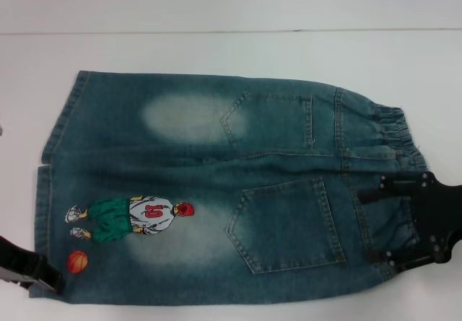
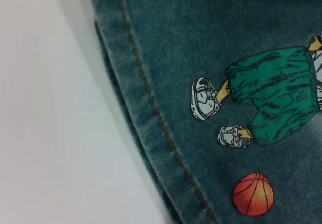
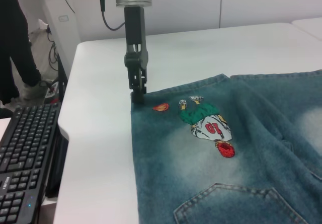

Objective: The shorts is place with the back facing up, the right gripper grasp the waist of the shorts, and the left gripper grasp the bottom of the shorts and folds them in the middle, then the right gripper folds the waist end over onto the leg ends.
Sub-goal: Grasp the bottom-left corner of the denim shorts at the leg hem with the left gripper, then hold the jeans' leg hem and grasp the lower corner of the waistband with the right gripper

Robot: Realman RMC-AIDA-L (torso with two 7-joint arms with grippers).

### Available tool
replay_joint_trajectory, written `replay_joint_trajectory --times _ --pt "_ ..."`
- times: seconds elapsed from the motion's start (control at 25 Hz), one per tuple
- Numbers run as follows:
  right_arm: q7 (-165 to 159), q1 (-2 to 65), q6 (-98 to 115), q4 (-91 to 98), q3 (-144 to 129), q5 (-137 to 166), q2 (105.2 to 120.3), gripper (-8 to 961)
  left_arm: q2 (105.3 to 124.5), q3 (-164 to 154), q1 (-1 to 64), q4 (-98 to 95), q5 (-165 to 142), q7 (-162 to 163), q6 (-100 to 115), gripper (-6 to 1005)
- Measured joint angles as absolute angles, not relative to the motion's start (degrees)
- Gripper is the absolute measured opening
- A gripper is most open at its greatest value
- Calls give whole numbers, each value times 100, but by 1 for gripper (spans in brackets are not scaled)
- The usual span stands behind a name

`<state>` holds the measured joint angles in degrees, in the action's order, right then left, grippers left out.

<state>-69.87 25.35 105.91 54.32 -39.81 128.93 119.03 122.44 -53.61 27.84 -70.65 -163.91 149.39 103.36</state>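
Note:
The shorts [image 1: 216, 184] lie flat, back up, on the white table; both patch pockets show. The elastic waist [image 1: 397, 130] is at the right and the bottom of the shorts [image 1: 45, 205] at the left. My right gripper [image 1: 382, 223], black and skeletal, is at the near part of the waist, open, one finger on each side of the bunched waistband. My left gripper [image 3: 136, 94] stands upright on its silver wrist, its tip at the near corner of the leg ends [image 3: 151, 95], beside the orange ball print [image 2: 253, 194]. The left wrist view shows the stitched hem [image 2: 151, 108] and the cartoon print [image 2: 271, 95].
The white table [image 1: 231, 54] stretches beyond the shorts on every side. In the right wrist view a black keyboard [image 3: 22, 158] sits off the table's edge to the left of the left gripper, and a person's dark legs [image 3: 20, 48] stand behind it.

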Motion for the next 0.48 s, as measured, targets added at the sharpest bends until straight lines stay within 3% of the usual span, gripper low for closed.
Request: replay_joint_trajectory --times 0.48 --pt "-6987 2563 10465 5432 -3975 12858 11927 897 12308 -5699 2838 -7133 -16373 14911 9938 253"
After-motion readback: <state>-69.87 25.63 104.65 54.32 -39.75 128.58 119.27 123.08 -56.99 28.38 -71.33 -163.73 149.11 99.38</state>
